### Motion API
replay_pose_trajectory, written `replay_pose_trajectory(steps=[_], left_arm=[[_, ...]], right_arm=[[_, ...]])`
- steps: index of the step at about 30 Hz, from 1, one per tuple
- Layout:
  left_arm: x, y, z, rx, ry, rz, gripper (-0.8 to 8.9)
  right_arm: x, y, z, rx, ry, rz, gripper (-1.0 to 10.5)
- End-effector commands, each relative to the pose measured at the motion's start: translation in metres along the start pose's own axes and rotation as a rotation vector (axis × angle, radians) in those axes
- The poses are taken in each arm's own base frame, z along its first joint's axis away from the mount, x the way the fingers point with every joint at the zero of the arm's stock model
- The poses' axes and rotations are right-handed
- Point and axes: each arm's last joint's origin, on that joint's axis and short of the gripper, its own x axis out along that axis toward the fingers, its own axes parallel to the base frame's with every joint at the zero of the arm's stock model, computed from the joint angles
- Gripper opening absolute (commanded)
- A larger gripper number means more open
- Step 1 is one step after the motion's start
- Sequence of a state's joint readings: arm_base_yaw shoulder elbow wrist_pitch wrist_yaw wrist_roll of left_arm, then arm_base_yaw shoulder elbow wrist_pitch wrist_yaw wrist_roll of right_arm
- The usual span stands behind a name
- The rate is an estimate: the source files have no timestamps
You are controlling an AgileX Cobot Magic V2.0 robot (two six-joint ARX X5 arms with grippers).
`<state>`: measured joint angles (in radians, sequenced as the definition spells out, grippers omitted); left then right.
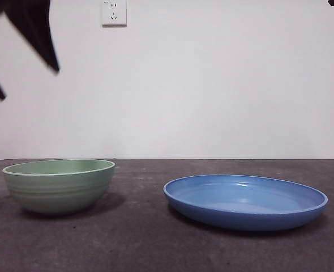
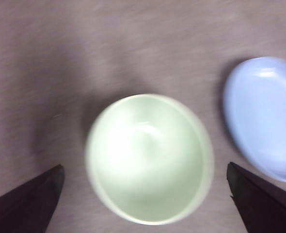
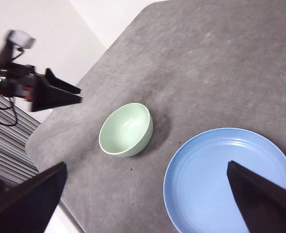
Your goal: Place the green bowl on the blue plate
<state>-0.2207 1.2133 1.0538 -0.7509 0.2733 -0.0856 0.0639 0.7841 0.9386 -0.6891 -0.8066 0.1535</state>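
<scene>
The green bowl (image 1: 59,185) sits upright on the dark table (image 1: 144,238), well apart from the blue plate (image 1: 245,201), which is empty. Higher up, the left gripper (image 2: 143,204) hangs over the bowl with its jaws spread wide, holding nothing. A descent off centre would likely strike the rim and tip or shove the bowl; a pinch on the smooth wall could slip. Farther off, the right gripper (image 3: 145,204) waits open above the plate.
</scene>
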Motion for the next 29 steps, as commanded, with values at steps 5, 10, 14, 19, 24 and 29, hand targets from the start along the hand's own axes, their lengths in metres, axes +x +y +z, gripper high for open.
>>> replay_pose_trajectory(steps=[5,10,14,19,24,29], left_arm=[[0.045,0.016,0.008,-0.015,0.121,0.088,6.56],[0.080,0.028,0.006,-0.040,0.212,0.096,6.55],[0.099,0.035,0.003,-0.056,0.262,0.102,6.52],[0.115,0.041,-0.002,-0.072,0.313,0.106,5.83],[0.120,0.042,-0.003,-0.053,0.329,0.103,3.24],[0.120,0.042,-0.003,-0.051,0.331,0.103,0.93]], right_arm=[[-0.002,0.003,0.005,-0.027,-0.013,0.001,6.1],[-0.002,0.003,0.005,-0.024,-0.013,0.002,6.1],[-0.002,0.003,0.005,-0.023,-0.012,0.008,6.1],[-0.002,0.003,0.005,-0.024,-0.012,0.007,6.1],[-0.002,0.003,0.005,-0.024,-0.012,0.007,6.1],[-0.002,0.003,0.005,-0.024,-0.012,0.007,6.1]])
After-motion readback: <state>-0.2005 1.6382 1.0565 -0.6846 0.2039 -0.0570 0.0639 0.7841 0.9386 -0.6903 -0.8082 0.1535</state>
